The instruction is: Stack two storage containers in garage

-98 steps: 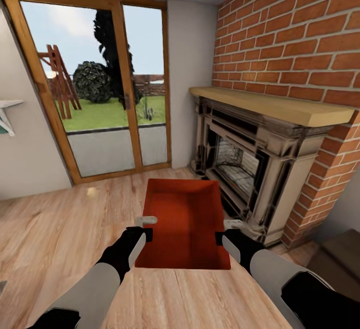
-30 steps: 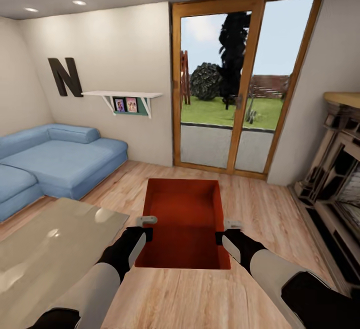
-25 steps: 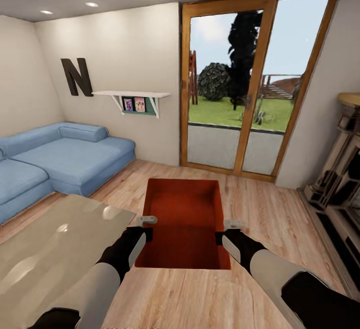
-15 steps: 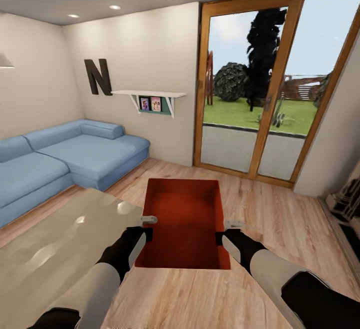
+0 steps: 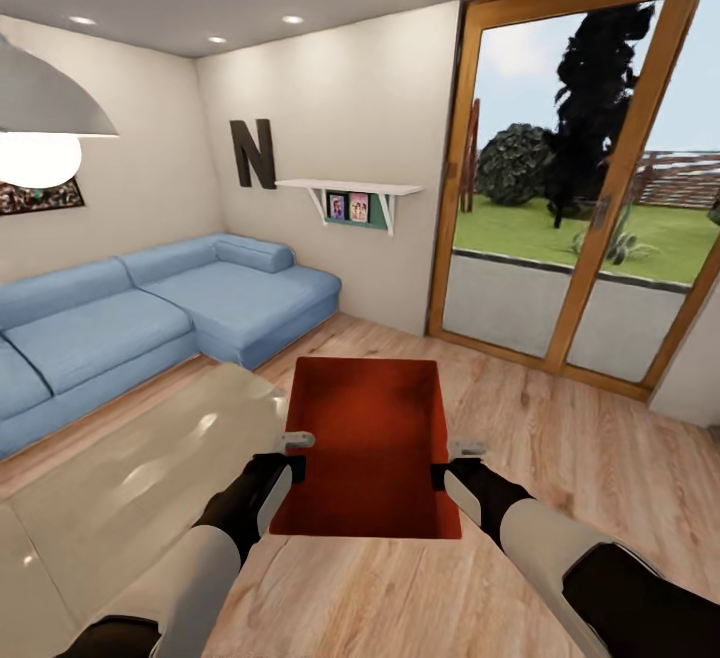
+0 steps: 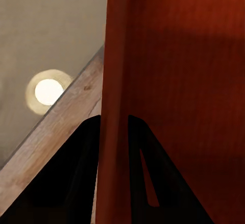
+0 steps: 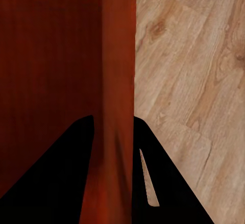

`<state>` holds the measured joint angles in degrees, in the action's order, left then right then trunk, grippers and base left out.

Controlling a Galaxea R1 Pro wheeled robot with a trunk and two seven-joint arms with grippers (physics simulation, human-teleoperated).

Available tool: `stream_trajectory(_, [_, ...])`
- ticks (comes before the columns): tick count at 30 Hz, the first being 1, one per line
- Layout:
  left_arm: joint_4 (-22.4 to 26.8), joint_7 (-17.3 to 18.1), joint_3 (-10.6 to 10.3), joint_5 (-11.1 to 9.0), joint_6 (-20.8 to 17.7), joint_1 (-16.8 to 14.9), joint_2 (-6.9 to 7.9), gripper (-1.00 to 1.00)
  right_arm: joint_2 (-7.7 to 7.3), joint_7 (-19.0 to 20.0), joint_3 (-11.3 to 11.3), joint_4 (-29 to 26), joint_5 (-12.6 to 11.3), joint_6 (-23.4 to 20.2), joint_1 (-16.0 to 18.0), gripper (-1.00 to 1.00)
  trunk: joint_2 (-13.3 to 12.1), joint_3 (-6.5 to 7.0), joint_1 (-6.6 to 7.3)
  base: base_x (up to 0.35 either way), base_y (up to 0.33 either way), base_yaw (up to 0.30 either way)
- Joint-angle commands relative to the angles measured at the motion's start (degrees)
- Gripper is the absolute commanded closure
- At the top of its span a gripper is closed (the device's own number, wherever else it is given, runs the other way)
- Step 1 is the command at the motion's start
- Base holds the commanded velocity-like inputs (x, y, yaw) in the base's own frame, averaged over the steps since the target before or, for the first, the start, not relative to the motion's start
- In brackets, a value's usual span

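An orange-red storage container [image 5: 365, 443] hangs in front of me above the light wood flooring of the living room, held level between both arms. My left gripper [image 5: 293, 452] is shut on its left wall [image 6: 115, 96], one finger on each side of that wall. On the opposite wall [image 7: 118, 81] my right gripper [image 5: 455, 460] is shut the same way. The bin's inside looks empty. The garage is out of view.
A glossy beige low table [image 5: 110, 498] lies close at the lower left, under my left arm. A light blue sofa [image 5: 150, 303] runs along the left wall, with a hanging lamp [image 5: 40, 123] above. Wood-framed glass doors [image 5: 590, 198] stand ahead right over plank floor [image 5: 580, 458].
The whole view has swung leftwards: the fireplace has gone off the right, the sofa, table and lamp have come in. The container and both grippers keep the same place in the picture.
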<state>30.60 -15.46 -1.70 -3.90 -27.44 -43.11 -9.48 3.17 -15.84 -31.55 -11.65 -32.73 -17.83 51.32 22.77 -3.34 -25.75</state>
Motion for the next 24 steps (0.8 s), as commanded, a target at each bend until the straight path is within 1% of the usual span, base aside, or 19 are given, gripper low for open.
stream_trajectory(1, [-1.7, -0.6, -0.5, -0.8, -0.5, 0.0, 0.08, 1.0, -0.27, -0.2, 0.3, -0.2, 1.0, 3.6, 0.1, 1.0, 0.1, -0.13, -0.04, 0.0, 0.0, 0.3])
stream_trajectory(24, [-1.7, -0.6, -0.5, -0.8, -0.4, 0.0, 0.08, 1.0, -0.27, -0.2, 0.3, -0.2, 1.0, 3.6, 0.1, 1.0, 0.1, -0.13, -0.04, 0.0, 0.0, 0.3])
